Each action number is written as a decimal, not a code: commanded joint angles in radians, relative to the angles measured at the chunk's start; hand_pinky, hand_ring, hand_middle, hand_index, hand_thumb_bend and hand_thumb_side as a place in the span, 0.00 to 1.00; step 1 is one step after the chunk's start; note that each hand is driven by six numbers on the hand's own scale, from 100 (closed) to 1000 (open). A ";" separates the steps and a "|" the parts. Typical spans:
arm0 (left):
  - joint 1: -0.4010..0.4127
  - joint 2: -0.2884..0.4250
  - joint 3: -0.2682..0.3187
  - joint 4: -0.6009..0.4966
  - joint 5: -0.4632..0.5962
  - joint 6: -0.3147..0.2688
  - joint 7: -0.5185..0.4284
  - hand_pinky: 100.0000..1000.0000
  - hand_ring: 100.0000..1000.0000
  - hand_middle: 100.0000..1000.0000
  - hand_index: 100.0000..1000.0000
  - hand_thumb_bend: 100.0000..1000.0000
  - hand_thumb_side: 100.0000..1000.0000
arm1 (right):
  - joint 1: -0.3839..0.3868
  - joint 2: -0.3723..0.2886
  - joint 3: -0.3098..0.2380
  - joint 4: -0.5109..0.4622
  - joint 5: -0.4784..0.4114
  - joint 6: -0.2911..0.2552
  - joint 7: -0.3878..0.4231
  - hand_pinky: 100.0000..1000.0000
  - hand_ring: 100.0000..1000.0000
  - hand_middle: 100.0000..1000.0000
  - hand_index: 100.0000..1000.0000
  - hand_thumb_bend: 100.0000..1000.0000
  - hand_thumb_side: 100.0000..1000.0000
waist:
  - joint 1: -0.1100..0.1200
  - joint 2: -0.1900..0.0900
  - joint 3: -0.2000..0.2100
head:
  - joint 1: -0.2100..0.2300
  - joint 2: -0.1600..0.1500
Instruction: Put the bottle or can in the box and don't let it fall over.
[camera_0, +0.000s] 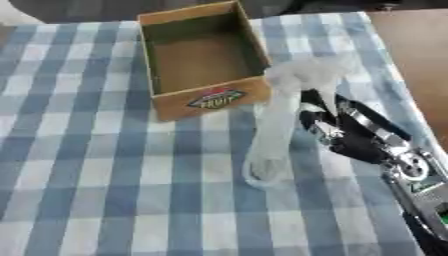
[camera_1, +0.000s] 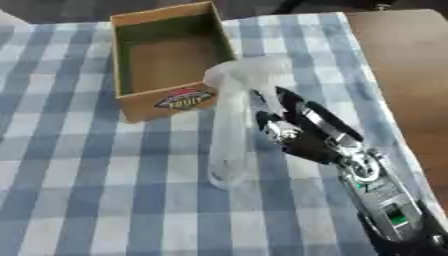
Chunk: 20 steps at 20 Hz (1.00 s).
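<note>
Your right hand (camera_1: 284, 125) was open beside the tall, translucent frosted plastic bottle (camera_1: 229, 135), standing upright on the blue-and-white checked tablecloth (camera_0: 105, 165) just beside the open cardboard box (camera_0: 203, 55). It looked light, top-heavy and slippery; a mid-body hold seemed safest.

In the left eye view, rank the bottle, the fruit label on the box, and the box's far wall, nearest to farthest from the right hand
1. Bottle: against the right hand, on its left.
2. Fruit label: box's near wall.
3. Far wall: top of view.
</note>
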 joint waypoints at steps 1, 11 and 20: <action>-0.009 0.010 0.003 -0.014 0.002 -0.001 -0.003 1.00 0.47 0.68 0.85 0.59 0.34 | -0.015 -0.001 0.001 -0.006 -0.009 0.007 -0.001 0.81 1.00 1.00 0.93 0.00 0.60 | -0.002 -0.011 0.003 | -0.003 -0.012; -0.008 0.008 0.004 -0.014 0.002 0.001 -0.005 1.00 0.47 0.68 0.85 0.59 0.34 | -0.012 0.013 0.007 -0.017 -0.064 0.027 0.014 0.81 1.00 1.00 0.93 0.00 0.61 | -0.004 -0.010 0.000 | -0.006 -0.014; -0.005 0.007 0.005 -0.012 0.002 0.001 -0.008 1.00 0.47 0.68 0.85 0.59 0.34 | 0.032 -0.012 0.008 -0.068 -0.099 0.030 0.030 0.81 1.00 1.00 0.94 0.00 0.61 | 0.000 -0.011 -0.004 | -0.003 -0.006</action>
